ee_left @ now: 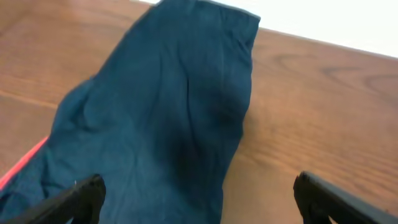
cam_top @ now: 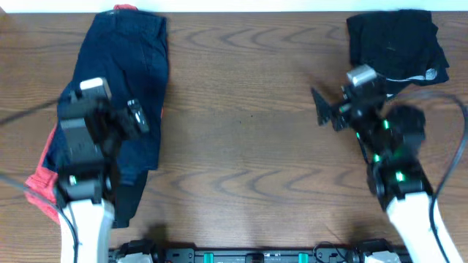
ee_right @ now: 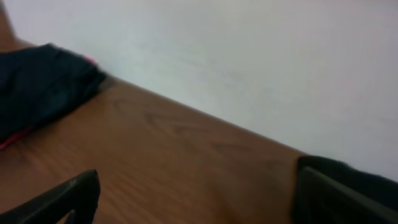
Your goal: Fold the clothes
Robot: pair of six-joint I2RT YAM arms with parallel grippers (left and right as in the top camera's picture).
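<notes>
Dark navy shorts (cam_top: 128, 73) lie spread at the left of the table, over a coral-red garment (cam_top: 42, 175) that shows at their left edge and top. In the left wrist view the navy shorts (ee_left: 168, 118) fill the middle. My left gripper (cam_top: 139, 117) hangs open and empty over the shorts' right edge (ee_left: 196, 202). A black folded garment (cam_top: 395, 40) sits at the back right. My right gripper (cam_top: 327, 109) is open and empty over bare wood, left of the black garment (ee_right: 367, 180). The navy pile shows far off in the right wrist view (ee_right: 43, 84).
The wooden table (cam_top: 248, 124) runs between the two piles. A white wall (ee_right: 249, 62) stands behind the table's back edge. A cable (cam_top: 450, 98) loops by the right arm. The arm bases (cam_top: 256, 254) sit at the front edge.
</notes>
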